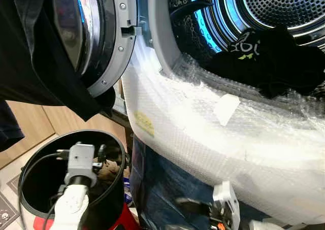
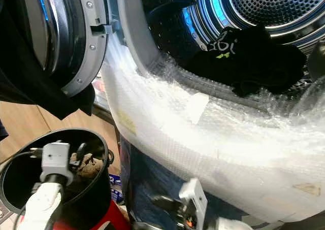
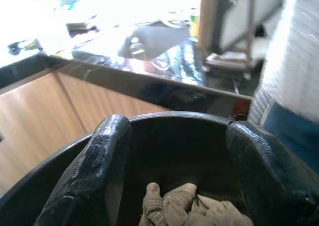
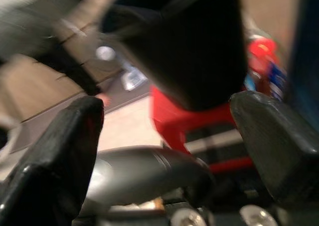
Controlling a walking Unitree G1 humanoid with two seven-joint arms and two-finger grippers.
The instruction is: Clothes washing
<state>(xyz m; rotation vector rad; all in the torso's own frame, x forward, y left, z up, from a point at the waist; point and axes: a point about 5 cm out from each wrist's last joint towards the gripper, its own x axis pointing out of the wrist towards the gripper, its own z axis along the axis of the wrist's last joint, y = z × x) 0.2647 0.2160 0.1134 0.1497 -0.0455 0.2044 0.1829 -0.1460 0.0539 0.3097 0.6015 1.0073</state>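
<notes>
The washer drum [image 1: 284, 6] stands open, and a black garment with a green and white print [image 1: 274, 62] lies at its front lip. A dark garment [image 1: 35, 62] hangs over the open door [image 1: 109, 42] at the upper left. Lower left, a black bucket [image 1: 76, 134] holds a beige cloth [image 3: 189, 206]. My left gripper [image 3: 172, 171] is open just above that cloth, inside the bucket's mouth, with nothing between its fingers [image 3: 94, 171]. My right gripper [image 4: 164, 151] is open and empty, low in front of the machine [image 1: 195, 205].
Bubble wrap [image 1: 228, 133] covers the washer's front below the opening, with a yellow label [image 1: 144, 123] on it. The bucket sits on a red base [image 1: 124, 217]. Wooden cabinet fronts [image 1: 30, 128] and a dark counter edge [image 3: 149, 89] are to the left.
</notes>
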